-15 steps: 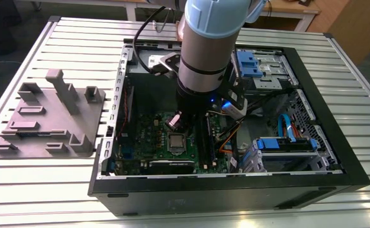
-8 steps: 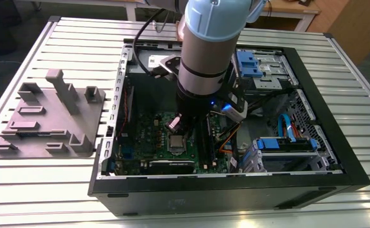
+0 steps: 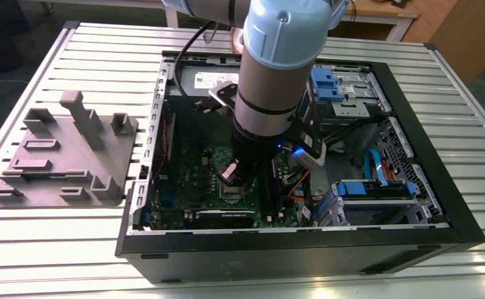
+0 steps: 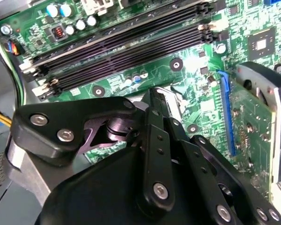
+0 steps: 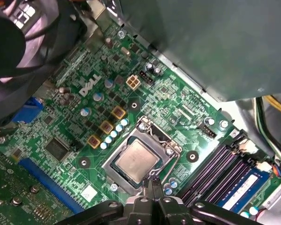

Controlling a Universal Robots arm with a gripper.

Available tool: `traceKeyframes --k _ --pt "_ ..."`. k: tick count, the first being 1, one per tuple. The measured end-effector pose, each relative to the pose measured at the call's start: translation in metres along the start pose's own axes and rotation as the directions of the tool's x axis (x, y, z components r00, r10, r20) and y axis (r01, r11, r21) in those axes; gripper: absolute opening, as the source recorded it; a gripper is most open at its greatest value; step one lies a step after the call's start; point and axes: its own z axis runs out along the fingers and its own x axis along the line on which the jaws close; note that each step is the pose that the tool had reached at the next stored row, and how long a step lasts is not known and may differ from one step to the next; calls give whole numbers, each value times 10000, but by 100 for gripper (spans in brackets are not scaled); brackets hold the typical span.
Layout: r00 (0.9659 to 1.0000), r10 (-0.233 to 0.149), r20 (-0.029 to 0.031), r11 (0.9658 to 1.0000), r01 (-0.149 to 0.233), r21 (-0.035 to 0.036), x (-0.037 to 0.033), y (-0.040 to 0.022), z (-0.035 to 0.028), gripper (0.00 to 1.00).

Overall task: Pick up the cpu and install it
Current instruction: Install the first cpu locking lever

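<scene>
One cpu (image 5: 137, 161) sits flat in the socket (image 5: 155, 132) on the green board (image 5: 107, 93), gripper (image 5: 152, 182) pinched together, empty, just beside it; likely light, stiff, fragile underneath, so hold opposite side edges.

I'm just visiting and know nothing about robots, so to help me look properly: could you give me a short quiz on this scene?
1. True or false: the end effector is gripping the cpu.
2. What colour is the circuit board around the cpu? A red, B green, C white.
3. Fill in: in the exterior view, the grey tray sits outside the computer case, on that view's ____ side.

Key
1. False: the cpu lies flat in its socket.
2. B.
3. left.
</scene>
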Motion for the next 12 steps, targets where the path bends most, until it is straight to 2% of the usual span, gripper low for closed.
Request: traceKeyframes --k 7,12 --pt "10000 29 -2 10000 -29 1 60 -74 50 10" --pt "10000 42 1 10000 -42 -1 79 -99 91 10"
